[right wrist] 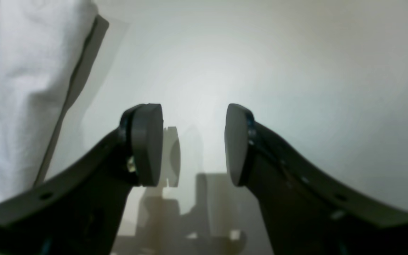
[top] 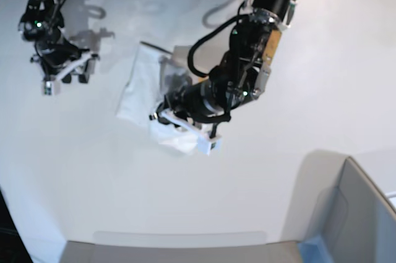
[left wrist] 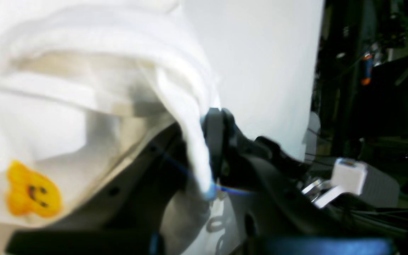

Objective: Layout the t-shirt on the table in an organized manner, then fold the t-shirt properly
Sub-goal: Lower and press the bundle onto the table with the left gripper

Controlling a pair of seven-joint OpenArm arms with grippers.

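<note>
— Where's the shirt (right wrist: 30,81)?
— From nine to eleven o'clock, white, its shadow along its right edge.
— And the gripper (right wrist: 194,145)?
— Coming up from six, fingers (right wrist: 146,145) well parted above the table (right wrist: 313,88), holding nothing; dark shadows fall at six.

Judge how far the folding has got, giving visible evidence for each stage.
Done: the shirt is on the table, but no finished fold shows.
In hand: the left hand grips a raised, looping edge of it.
Left: flattening and folding, since the cloth is bunched; the right hand stands open beside it.
</note>
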